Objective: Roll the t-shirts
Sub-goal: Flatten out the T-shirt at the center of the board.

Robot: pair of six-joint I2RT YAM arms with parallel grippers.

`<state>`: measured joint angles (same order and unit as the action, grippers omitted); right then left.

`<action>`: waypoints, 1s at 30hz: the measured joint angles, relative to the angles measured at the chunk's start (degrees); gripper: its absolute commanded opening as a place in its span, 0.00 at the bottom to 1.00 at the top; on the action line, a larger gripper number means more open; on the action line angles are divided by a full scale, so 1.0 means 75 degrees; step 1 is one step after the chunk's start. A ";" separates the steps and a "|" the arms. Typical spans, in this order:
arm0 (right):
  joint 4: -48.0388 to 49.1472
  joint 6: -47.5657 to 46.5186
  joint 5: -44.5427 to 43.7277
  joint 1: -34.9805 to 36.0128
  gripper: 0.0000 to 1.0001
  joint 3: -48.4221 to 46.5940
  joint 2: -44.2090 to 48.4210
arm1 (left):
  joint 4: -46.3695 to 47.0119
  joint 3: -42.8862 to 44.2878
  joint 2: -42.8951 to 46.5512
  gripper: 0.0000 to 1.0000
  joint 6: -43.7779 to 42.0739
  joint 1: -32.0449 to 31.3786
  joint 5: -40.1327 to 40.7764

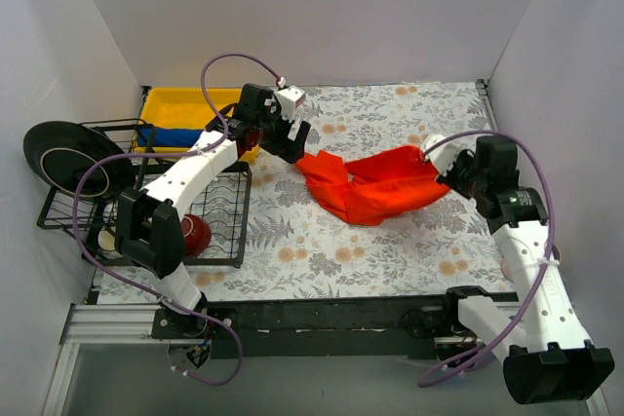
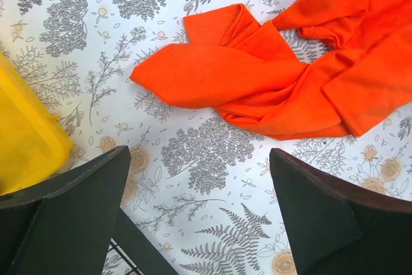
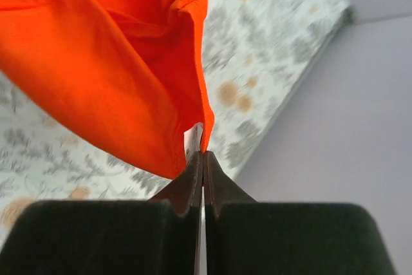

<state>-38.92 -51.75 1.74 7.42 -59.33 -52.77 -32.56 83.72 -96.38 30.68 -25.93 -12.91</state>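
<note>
I am pinching the edge of the orange-red t-shirt in my right hand. The shirt is lying bunched on the bench, right of the yellow bin. My left hand is gaping empty beside that bin. The cloth is looking limp and light, so I am favouring hem corners.

No readable text or labels.

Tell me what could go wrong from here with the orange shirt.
The right pincer is shut on only a thin edge of the orange t-shirt, so a pull could slip it free. The cloth lies bunched and twisted rather than flat, so rolling it now would likely come out lumpy. The left pincer is open and holds nothing, so one-sided pulling may just drag it across the table.
</note>
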 measured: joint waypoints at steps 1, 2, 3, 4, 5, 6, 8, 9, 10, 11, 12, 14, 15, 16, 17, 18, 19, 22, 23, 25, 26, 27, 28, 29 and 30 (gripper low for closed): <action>-0.0035 -0.0073 -0.0029 -0.0198 0.19 0.0592 0.0102 | -0.0003 0.0000 0.0000 0.89 0.0015 0.0000 -0.0058; -0.0076 -0.0079 -0.0061 -0.0356 0.29 0.1096 0.0114 | -0.0006 -0.0006 0.0000 0.89 0.0029 0.0000 -0.0122; -0.0157 -0.0023 -0.0096 -0.0458 0.40 0.1411 0.0038 | -0.0006 -0.0020 0.0000 0.89 0.0029 0.0000 -0.0184; -0.0367 0.0023 -0.0149 -0.0560 0.43 0.1588 -0.0163 | -0.0006 -0.0044 0.0000 0.89 0.0026 0.0000 -0.0248; -0.0522 0.0117 -0.0163 -0.0606 0.46 0.1591 -0.0425 | -0.0017 -0.0067 0.0000 0.89 0.0012 0.0000 -0.0315; -0.0554 0.0227 -0.0108 -0.0624 0.48 0.1524 -0.0647 | -0.0023 -0.0096 0.0000 0.89 0.0003 -0.0003 -0.0361; -0.0618 0.0391 0.0096 -0.0627 0.50 0.1198 -0.0997 | -0.0052 -0.0175 0.0000 0.89 -0.0032 -0.0006 -0.0423; -0.0632 0.0484 0.0315 -0.0627 0.50 0.0898 -0.1186 | -0.0064 -0.0213 -0.0003 0.89 -0.0038 -0.0006 -0.0455; -0.0586 0.0551 0.0562 -0.0624 0.50 0.0562 -0.1376 | -0.0087 -0.0221 -0.0020 0.89 -0.0044 -0.0006 -0.0475; -0.0539 0.0635 0.0816 -0.0627 0.49 0.0198 -0.1577 | -0.0096 -0.0221 -0.0067 0.89 -0.0041 -0.0006 -0.0516; -0.0487 0.0691 0.1035 -0.0624 0.49 -0.0096 -0.1757 | -0.0099 -0.0219 -0.0105 0.89 -0.0044 -0.0006 -0.0539; -0.0117 0.1040 0.1649 -0.0621 0.46 -0.0831 -0.2471 | -0.0125 -0.0216 -0.0303 0.89 -0.0041 -0.0006 -0.0577; -0.0099 0.1291 0.1853 -0.0627 0.45 -0.1000 -0.2876 | -0.0140 -0.0216 -0.0341 0.90 -0.0044 -0.0009 -0.0574; -0.0093 0.1504 0.2031 -0.0624 0.43 -0.1230 -0.3203 | -0.0198 -0.0216 -0.0361 0.89 -0.0052 -0.0006 -0.0574; -0.0035 0.1699 0.2168 -0.0624 0.43 -0.1443 -0.3620 | -0.0274 -0.0216 -0.0361 0.90 -0.0058 -0.0009 -0.0574; 0.0117 0.1912 0.2334 -0.0624 0.44 -0.1676 -0.4100 | -0.0315 -0.0216 -0.0350 0.90 -0.0073 -0.0009 -0.0574; 0.0332 0.2165 0.2506 -0.0624 0.44 -0.1886 -0.4645 | -0.0341 -0.0216 -0.0338 0.89 -0.0102 -0.0006 -0.0574; 0.0743 0.2672 0.2771 -0.0539 0.43 -0.2145 -0.5779 | -0.0466 -0.0221 -0.0306 0.89 -0.0189 -0.0009 -0.0568; 0.0761 0.2748 0.2804 -0.0501 0.43 -0.2241 -0.6082 | -0.0504 -0.0230 -0.0291 0.89 -0.0230 -0.0009 -0.0551; 0.0781 0.2850 0.2806 -0.0388 0.42 -0.2556 -0.6610 | -0.0606 -0.0265 -0.0242 0.89 -0.0300 -0.0009 -0.0522; 0.0813 0.2885 0.2806 -0.0315 0.42 -0.2789 -0.6901 | -0.0647 -0.0283 -0.0221 0.89 -0.0321 -0.0009 -0.0507; 0.0845 0.2903 0.2809 -0.0256 0.42 -0.3054 -0.7166 | -0.0697 -0.0312 -0.0192 0.90 -0.0350 -0.0009 -0.0484; 0.0918 0.2920 0.2806 -0.0219 0.42 -0.3249 -0.7385 | -0.0740 -0.0326 -0.0175 0.89 -0.0367 -0.0009 -0.0469; 0.0944 0.2926 0.2818 -0.0163 0.42 -0.3512 -0.7621 | -0.0787 -0.0332 -0.0166 0.89 -0.0379 -0.0006 -0.0449; 0.1005 0.2935 0.2824 -0.0114 0.43 -0.3759 -0.7848 | -0.0828 -0.0332 -0.0163 0.90 -0.0399 -0.0009 -0.0434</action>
<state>-31.38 -29.74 22.92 6.57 -87.53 -111.63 -38.76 81.23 -97.60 27.68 -26.00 -16.16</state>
